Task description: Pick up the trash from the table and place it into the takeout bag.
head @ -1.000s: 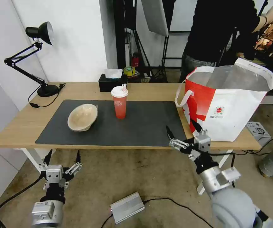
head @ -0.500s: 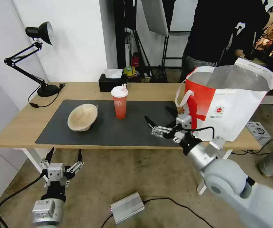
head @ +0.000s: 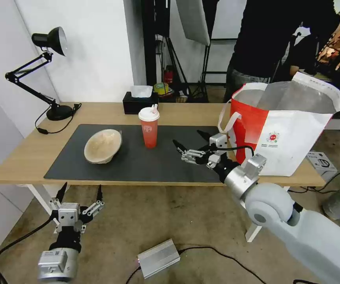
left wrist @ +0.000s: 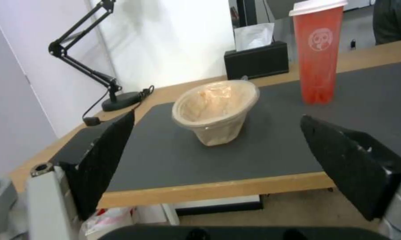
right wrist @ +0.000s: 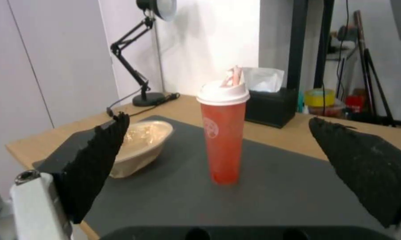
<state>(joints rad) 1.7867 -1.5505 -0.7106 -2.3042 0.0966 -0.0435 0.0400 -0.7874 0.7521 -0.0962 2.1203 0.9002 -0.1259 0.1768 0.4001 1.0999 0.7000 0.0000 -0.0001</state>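
The right gripper (head: 190,142) hung over the dark grey mat (head: 170,161) with its black fingers spread wide and empty, aimed at the red drink cup (head: 149,128), which stood upright near the middle of the table (head: 28,152). In the right wrist view the cup (right wrist: 222,133) sat squarely between the two open fingers but well ahead of them, a line-up that looked chosen for a sideways grasp of the cup's body.

The left gripper (head: 79,196) waited low in front of the table's near edge, a little above the height of the tabletop, its fingers likewise wide apart and holding nothing. It faced the tan paper-pulp bowl (left wrist: 216,111), probably so the bowl could be that arm's job.

The bowl rested tipped on its side on the mat, mouth turned up and outward (a clear film or liner seemed to lie inside it). It lay just to the left of the cup without touching it.

The takeout bag (head: 292,134) stood open on the right end of the table, silver lining showing and its mouth upward, near enough to the right arm to receive whatever that arm lifted.

Counted on the table: one cup, one tan bowl, one bag, one black tissue box (head: 139,103), one desk lamp (head: 47,43). Two pieces of trash lay out on the mat.
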